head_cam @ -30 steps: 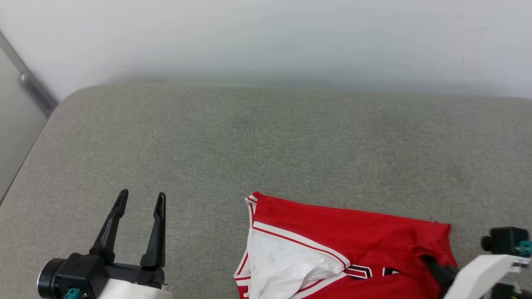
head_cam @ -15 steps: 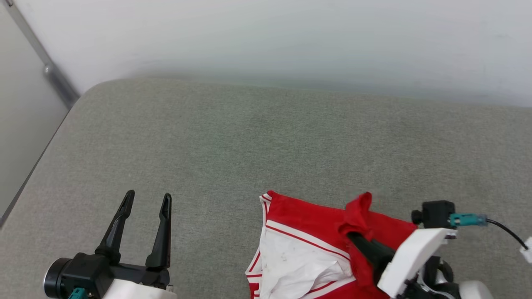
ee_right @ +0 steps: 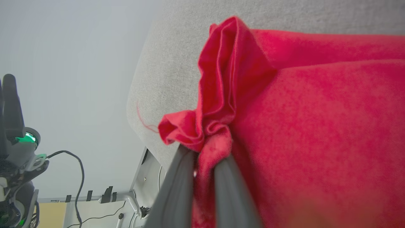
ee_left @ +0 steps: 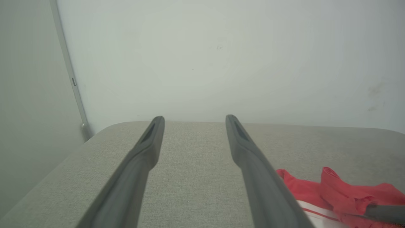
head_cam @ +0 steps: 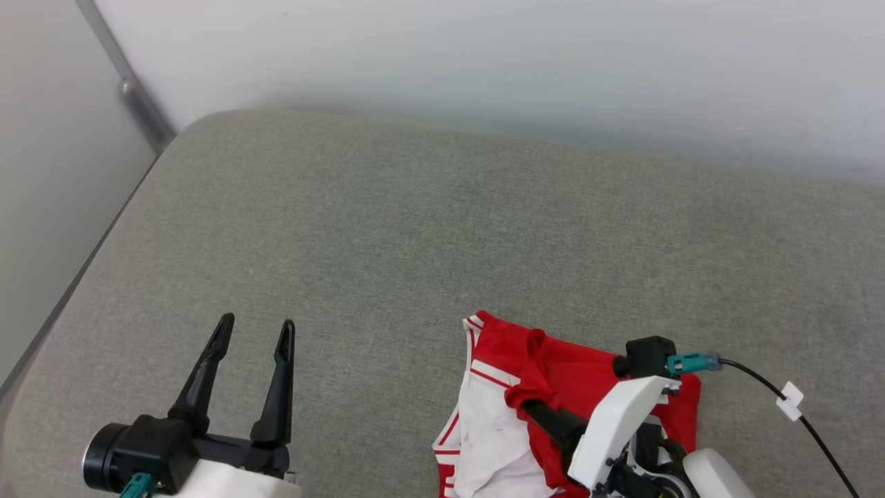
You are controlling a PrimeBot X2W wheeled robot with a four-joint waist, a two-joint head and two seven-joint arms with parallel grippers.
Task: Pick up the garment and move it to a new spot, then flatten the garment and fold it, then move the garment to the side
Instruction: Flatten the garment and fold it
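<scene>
garment (head_cam: 577,368) lying bunched on grey cushion (head_cam: 415,228), draping over and behind right gripper (head_cam: 529,404). you are pinching red fold between its closed fingers. folding seems step in hand: be carrying right end leftward over the rest, watching fold for slipping. left gripper (head_cam: 256,324) hanging spread wide, empty, well apart leftward. striped-trim corner pointing ahead-left of fingertips; long axis unclear while bunched.

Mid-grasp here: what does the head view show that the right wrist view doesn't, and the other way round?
Head view: the white panel of the garment, with striped trim, and the left tool open, apart from it. Right wrist view: up close, red fabric bunched and pinched in the right tool, plus a loose red thread. Both: the right tool shut on the red garment, which lies on the grey cushion.
</scene>
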